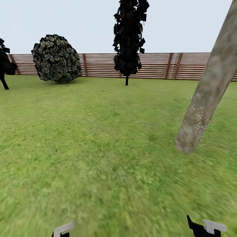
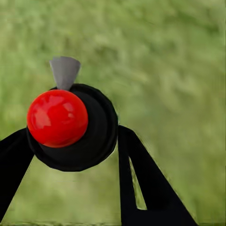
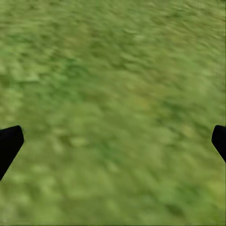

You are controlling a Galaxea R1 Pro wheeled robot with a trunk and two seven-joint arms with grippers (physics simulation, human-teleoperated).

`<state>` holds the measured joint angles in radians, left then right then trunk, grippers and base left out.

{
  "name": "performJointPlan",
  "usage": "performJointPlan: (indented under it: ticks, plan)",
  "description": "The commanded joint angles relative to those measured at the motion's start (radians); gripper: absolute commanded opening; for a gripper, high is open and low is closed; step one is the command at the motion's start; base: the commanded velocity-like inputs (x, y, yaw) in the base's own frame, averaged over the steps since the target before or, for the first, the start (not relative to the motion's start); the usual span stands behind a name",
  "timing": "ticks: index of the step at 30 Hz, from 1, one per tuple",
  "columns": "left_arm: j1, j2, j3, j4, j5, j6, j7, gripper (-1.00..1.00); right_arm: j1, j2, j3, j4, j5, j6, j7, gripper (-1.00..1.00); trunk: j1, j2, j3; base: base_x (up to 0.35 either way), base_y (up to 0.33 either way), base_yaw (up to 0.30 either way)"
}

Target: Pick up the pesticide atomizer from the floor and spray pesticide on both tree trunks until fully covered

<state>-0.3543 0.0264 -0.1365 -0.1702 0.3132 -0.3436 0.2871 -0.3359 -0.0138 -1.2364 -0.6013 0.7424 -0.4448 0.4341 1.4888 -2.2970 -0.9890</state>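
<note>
**Atomizer in hand, trunk being sprayed**

Head view: the tree trunk (image 1: 205, 95) leans at right, pale specks low on it, so spraying seems begun. Left wrist: left gripper (image 2: 77, 141) clamped on the pesticide atomizer (image 2: 70, 125). Right wrist: right gripper (image 3: 113, 141) spread apart over grass (image 3: 113, 84). Next, aim higher up the trunk

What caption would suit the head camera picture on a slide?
A lawn with a speckled, leaning tree trunk at right, a round bush and wooden fence behind.

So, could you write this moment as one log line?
left gripper shut on pesticide atomizer | right gripper open over grass | tree trunk ahead-right, whitish specks low down
</note>
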Motion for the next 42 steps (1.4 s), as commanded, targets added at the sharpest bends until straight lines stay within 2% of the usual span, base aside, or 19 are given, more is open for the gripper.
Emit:
performJointPlan:
  ticks: [1, 15, 26, 32, 35, 36, 39, 42]
  plan:
    - [0.000, 0.000, 0.000, 0.000, 0.000, 0.000, 0.000, -1.00, 0.000, 0.000, 0.000, 0.000, 0.000, 0.000, 0.000, 1.00, 0.000, 0.000, 0.000, -0.182, 0.000, 0.279]
    - [0.000, 0.000, 0.000, 0.000, 0.000, 0.002, 0.001, -1.00, 0.000, 0.000, 0.000, 0.000, 0.000, 0.000, 0.000, 1.00, 0.000, 0.000, 0.000, -0.288, 0.015, 0.279]
    - [0.000, 0.000, -0.001, 0.001, -0.001, 0.001, 0.001, -1.00, 0.000, 0.006, 0.001, 0.003, 0.001, 0.001, 0.000, 1.00, 0.000, 0.000, 0.000, -0.011, 0.000, 0.279]
    - [0.011, 0.014, -0.001, -0.002, -0.001, -0.001, 0.000, -1.00, 0.001, -0.002, -0.008, 0.000, 0.000, 0.000, 0.000, 1.00, 0.000, 0.000, 0.000, 0.000, 0.000, 0.279]
    - [0.012, 0.012, -0.002, -0.012, -0.002, 0.003, -0.004, -1.00, 0.003, -0.009, -0.032, 0.000, -0.002, -0.023, 0.000, 1.00, 0.000, 0.000, 0.000, 0.000, 0.000, 0.279]
    - [0.012, 0.010, -0.006, -0.013, -0.006, 0.003, -0.004, -1.00, 0.024, -0.011, -0.081, 0.004, -0.003, -0.078, -0.001, 1.00, 0.000, 0.000, 0.000, 0.000, 0.000, 0.279]
    - [0.012, 0.006, -0.012, -0.015, -0.012, 0.002, -0.004, -1.00, 0.035, -0.012, -0.151, 0.006, -0.005, -0.134, -0.001, 1.00, 0.000, 0.000, 0.000, 0.000, 0.000, 0.279]
    - [0.012, 0.011, -0.010, -0.014, -0.014, 0.000, -0.003, -1.00, 0.038, -0.005, -0.174, 0.008, -0.006, -0.150, -0.001, 1.00, 0.000, 0.000, 0.000, 0.000, 0.000, 0.279]
